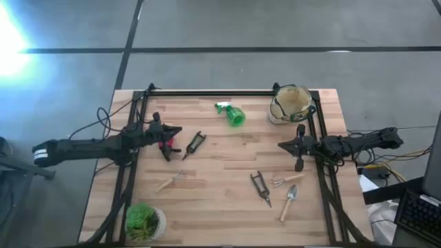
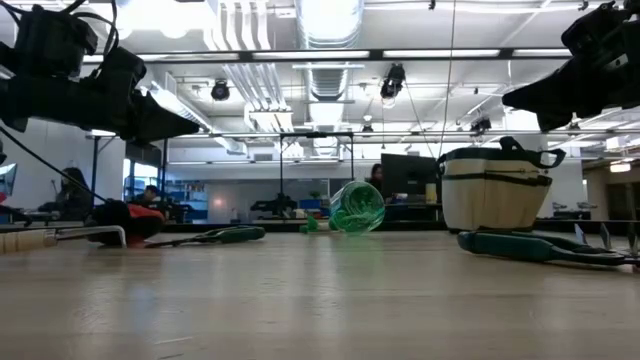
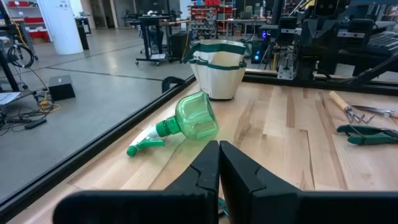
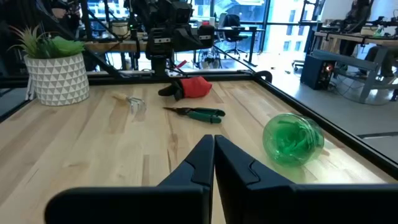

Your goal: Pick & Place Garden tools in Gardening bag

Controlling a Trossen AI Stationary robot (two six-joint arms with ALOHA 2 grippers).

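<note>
While both dark arms are held above a pale wooden table (image 1: 227, 172), nothing is gripped by either. The left gripper (image 1: 178, 131) is seen over the table's left side with its fingers pressed together and empty; beneath it a red and black glove lies on the wood, with dark green-handled pruners (image 1: 195, 144) just to its right. A wooden-handled fork (image 1: 169, 181) is laid nearer the front on the left. The right gripper (image 1: 282, 145) is seen over the right side, its fingers likewise closed on nothing. At the far right corner the gardening bag (image 1: 291, 104) is stood upright, beige with dark green trim. A green spray bottle (image 1: 231, 114) is laid on its side at the far edge, left of the bag and apart from it. Near the front right, three more tools are spread out: black pruners (image 1: 260, 187), a small wooden-handled rake (image 1: 287, 180) and a trowel (image 1: 289, 202). A leafy plant (image 1: 143, 221) in a pale pot is set at the near left corner.
</note>
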